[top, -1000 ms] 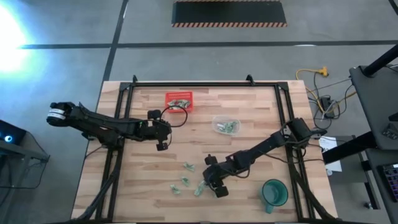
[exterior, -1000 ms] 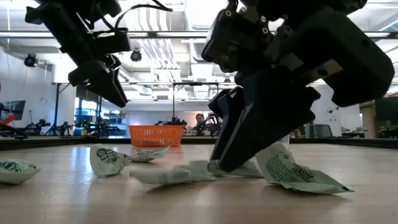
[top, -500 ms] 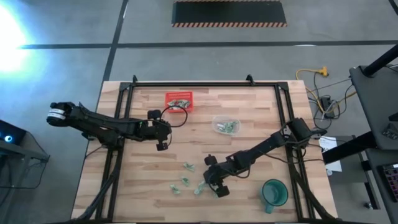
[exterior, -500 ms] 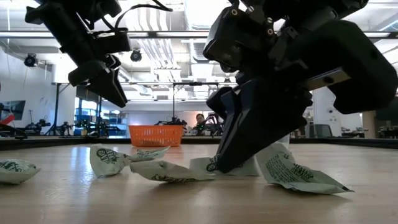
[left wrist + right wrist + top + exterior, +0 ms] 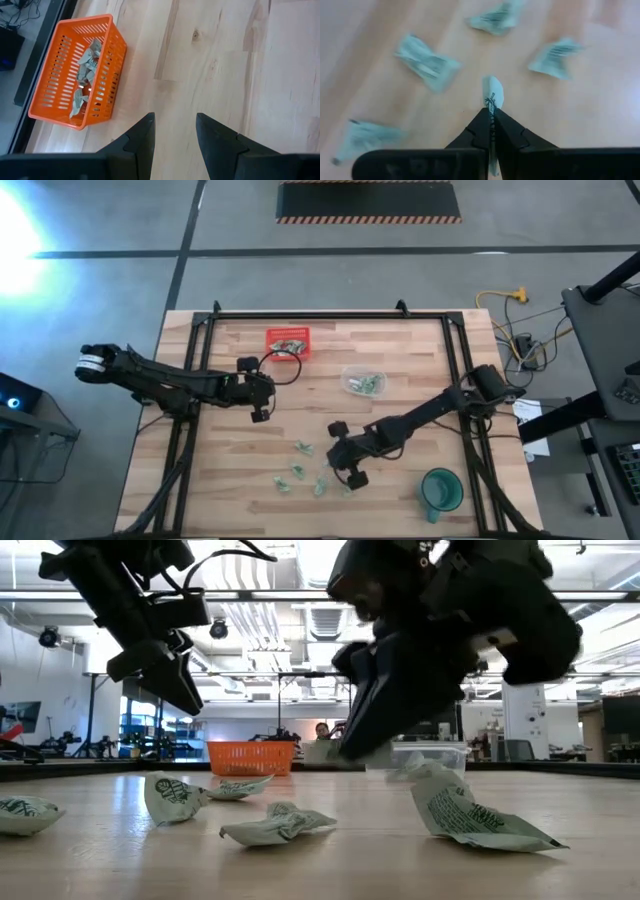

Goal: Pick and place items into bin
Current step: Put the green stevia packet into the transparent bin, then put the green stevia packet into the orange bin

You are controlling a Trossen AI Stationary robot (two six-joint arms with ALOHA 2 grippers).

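From overhead, the right gripper (image 5: 349,468) was too small to show its catch; the wrist camera settled it — the two dark fingers (image 5: 482,131) were pinched tight on one pale green wrapped piece (image 5: 493,95), whose crinkled end stuck out past the fingertips while the rest ran hidden between them. In the table-level view the same gripper (image 5: 350,748) hung clear of the wood, blurred, the wrapper's edge barely showing at its tip. Below it, loose pieces (image 5: 426,62) lay scattered on the wooden table (image 5: 400,370), several smeared by blur in the wrist view. The nearest pieces (image 5: 280,824) lay close to the low camera. More pieces sat in a clear tub (image 5: 363,381) mid-table, and others in the red basket (image 5: 287,341) near the far edge — its contents only partly visible through the slats. A green cup (image 5: 440,489) stood near the front right corner. The left gripper (image 5: 259,412) hovered well apart from the scattered pieces, its fingers (image 5: 142,137) spread and holding nothing.
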